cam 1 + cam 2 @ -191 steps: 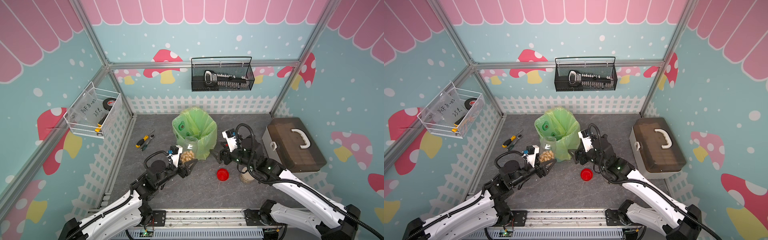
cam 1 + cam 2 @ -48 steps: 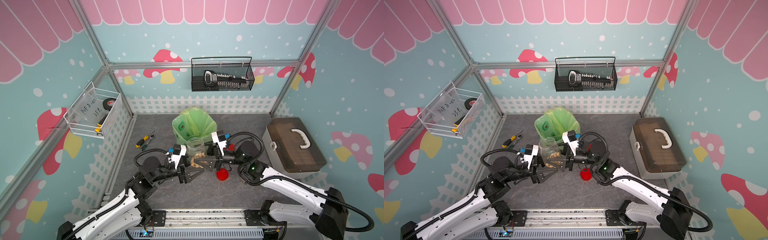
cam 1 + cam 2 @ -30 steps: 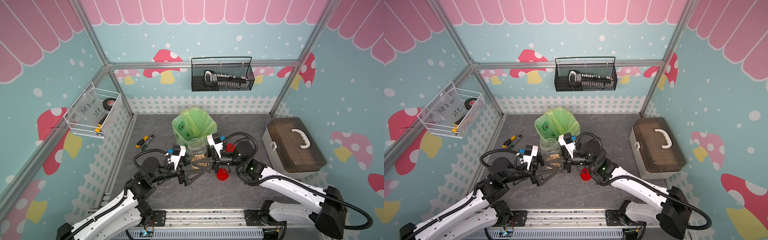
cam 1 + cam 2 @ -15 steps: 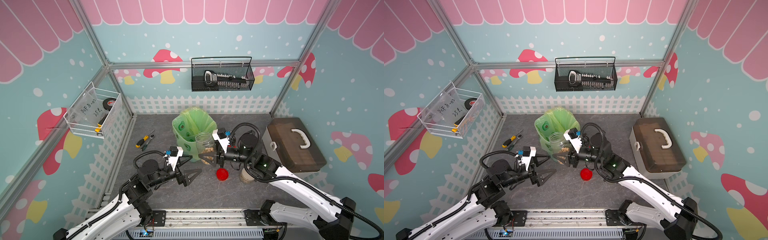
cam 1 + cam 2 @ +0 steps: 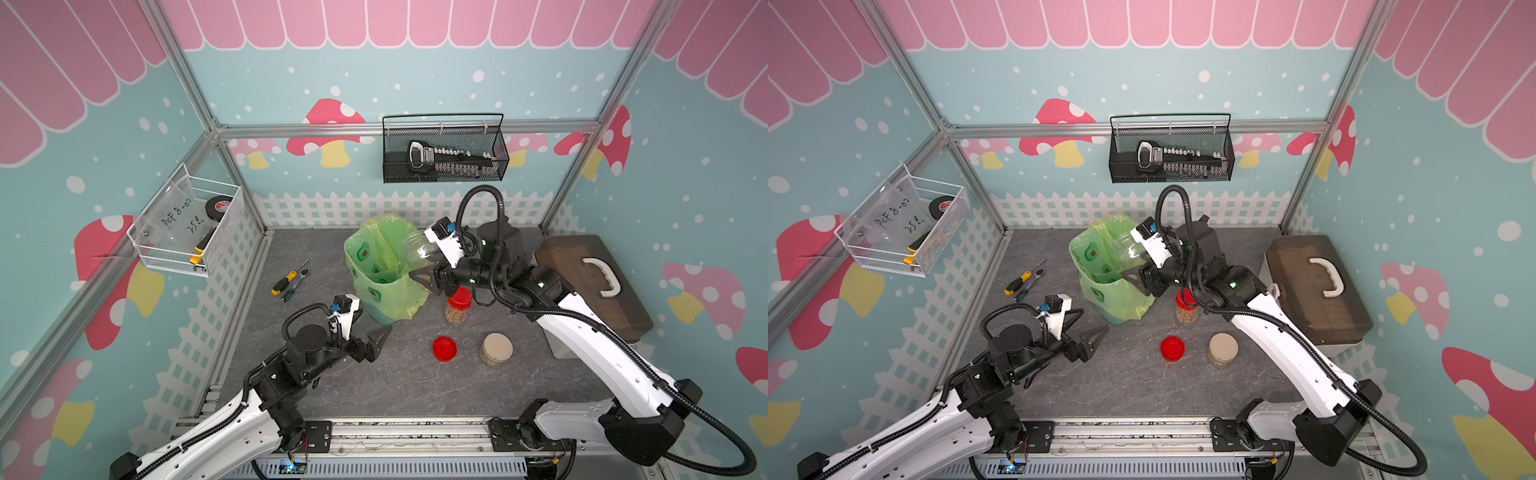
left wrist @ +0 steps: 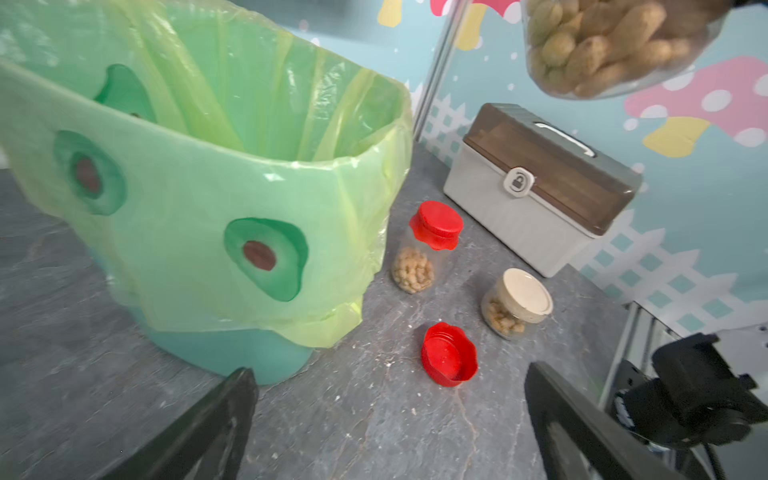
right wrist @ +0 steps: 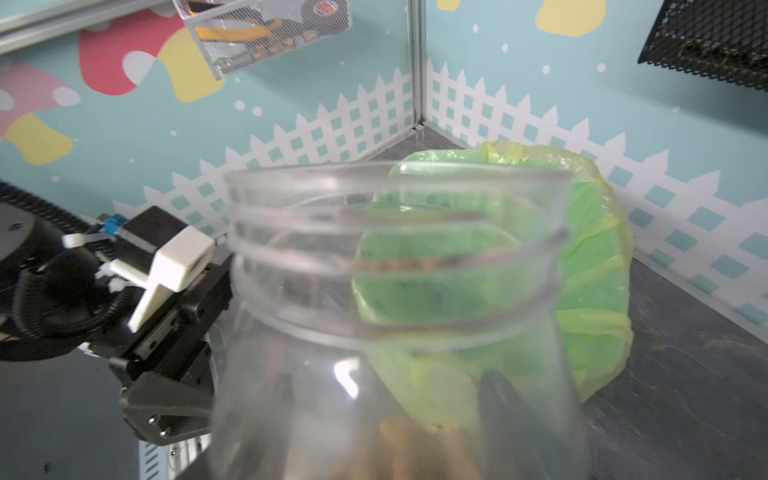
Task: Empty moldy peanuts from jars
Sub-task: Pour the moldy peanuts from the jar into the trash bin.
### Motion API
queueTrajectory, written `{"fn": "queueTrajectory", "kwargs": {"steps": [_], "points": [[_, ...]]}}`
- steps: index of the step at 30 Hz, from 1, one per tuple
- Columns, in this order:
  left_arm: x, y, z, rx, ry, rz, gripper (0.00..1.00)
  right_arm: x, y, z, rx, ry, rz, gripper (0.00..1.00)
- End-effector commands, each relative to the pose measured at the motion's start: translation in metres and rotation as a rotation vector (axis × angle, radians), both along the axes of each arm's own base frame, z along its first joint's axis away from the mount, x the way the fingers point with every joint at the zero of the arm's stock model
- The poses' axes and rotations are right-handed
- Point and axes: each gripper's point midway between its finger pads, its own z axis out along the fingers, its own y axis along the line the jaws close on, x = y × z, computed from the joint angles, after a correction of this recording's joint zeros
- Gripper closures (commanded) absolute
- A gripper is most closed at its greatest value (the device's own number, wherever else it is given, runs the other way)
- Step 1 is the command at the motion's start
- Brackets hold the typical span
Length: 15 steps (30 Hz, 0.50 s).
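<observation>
Peanuts could be spilled onto the tabletop if the jar, pinched by the right jaws, is tipped beside the bin; the left jaws are held spread.

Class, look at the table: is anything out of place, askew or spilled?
A loose red lid lies upside down on the table. The right gripper holds an open jar tilted toward the bin. Nothing looks spilled.
</observation>
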Motion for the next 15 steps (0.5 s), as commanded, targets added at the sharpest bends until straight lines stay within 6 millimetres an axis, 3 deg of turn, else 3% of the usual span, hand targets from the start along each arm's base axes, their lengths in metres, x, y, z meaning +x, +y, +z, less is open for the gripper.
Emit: {"fn": "queueTrajectory", "kwargs": {"steps": [1, 13, 15], "points": [[0.005, 0.025, -0.002, 0.073, -0.03, 0.111, 0.01, 0.017, -0.011, -0.022, -0.179, 0.026, -0.044, 0.53], [0.004, 0.025, -0.005, 0.052, -0.033, 0.112, 0.01, 0.076, -0.005, -0.022, -0.434, 0.084, -0.119, 0.54], [0.004, 0.025, -0.004, 0.051, -0.033, 0.111, 0.01, 0.089, -0.005, -0.035, -0.504, 0.092, -0.135, 0.53]]}}
